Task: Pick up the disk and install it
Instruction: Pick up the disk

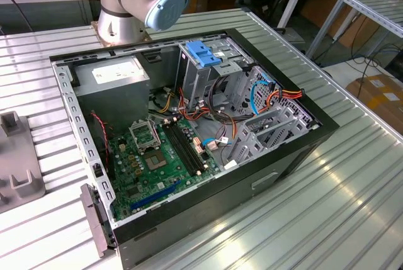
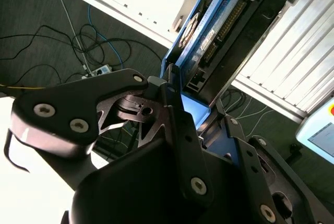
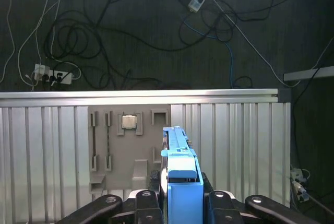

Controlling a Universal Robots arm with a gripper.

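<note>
With the gripper (image 3: pixel 181 199) clamped on the disk (image 3: pixel 180 156) above the slatted table (image 3: pixel 52 151), a firm, square hold seems key to carrying it safely toward the computer case (image 1: pixel 208 213).

1. The disk (image 2: pixel 219 41) is a flat, rectangular drive framed by bright blue plastic rails.
2. In the second wrist view its broad face shows: dark, with a greenish circuit board and a row of connector pins, and blue rails along both long sides.
3. In the first wrist view it appears edge-on (image 3: pixel 181 177), as a narrow blue strip with a thin grey-metal edge running away from the camera.
4. It sits clamped between the fingers of the gripper (image 3: pixel 182 205), which press on its two broad faces.
5. It is carried in the air, off any surface.
</note>
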